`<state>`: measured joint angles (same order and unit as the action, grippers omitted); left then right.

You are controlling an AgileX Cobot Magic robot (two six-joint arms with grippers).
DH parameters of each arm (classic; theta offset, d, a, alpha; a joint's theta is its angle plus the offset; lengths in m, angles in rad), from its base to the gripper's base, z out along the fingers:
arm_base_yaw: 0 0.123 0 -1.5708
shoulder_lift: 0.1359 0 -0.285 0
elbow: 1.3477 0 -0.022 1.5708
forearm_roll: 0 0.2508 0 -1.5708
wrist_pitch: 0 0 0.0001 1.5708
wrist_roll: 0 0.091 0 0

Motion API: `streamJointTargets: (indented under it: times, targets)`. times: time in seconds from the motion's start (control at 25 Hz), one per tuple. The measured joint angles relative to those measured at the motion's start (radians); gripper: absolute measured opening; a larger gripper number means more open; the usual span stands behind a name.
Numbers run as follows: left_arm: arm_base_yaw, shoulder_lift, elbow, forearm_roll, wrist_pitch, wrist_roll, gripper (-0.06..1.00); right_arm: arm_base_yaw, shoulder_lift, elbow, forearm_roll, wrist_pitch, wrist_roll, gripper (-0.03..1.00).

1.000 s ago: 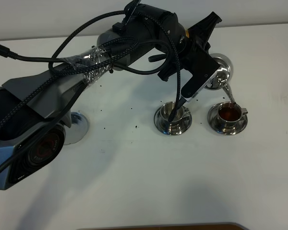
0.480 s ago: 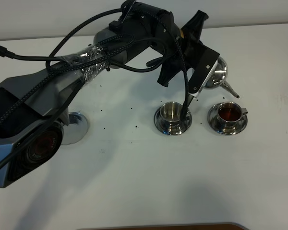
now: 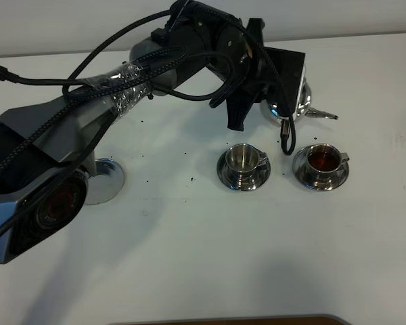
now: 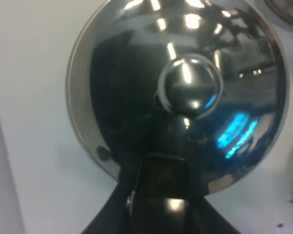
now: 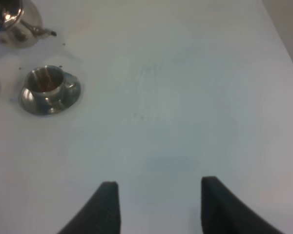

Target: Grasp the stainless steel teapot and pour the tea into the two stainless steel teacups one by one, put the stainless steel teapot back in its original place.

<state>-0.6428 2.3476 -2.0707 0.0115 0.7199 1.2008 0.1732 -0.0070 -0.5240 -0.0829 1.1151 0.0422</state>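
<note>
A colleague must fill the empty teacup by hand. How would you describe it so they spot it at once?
On the white table, look below the stainless steel teapot held by the black arm, as the high camera shows it. Two steel teacups on saucers stand side by side there. Yours is the left teacup, bare shiny metal inside, while the right teacup holds dark reddish tea.
</note>
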Motion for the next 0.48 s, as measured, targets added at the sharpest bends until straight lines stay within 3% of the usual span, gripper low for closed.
streamJointTargets:
  times: [0.48]
  targets:
    - [0.049,0.000,0.000,0.002,0.070,-0.364,0.28,0.000,0.000,0.000,0.000,0.000,0.001,0.38]
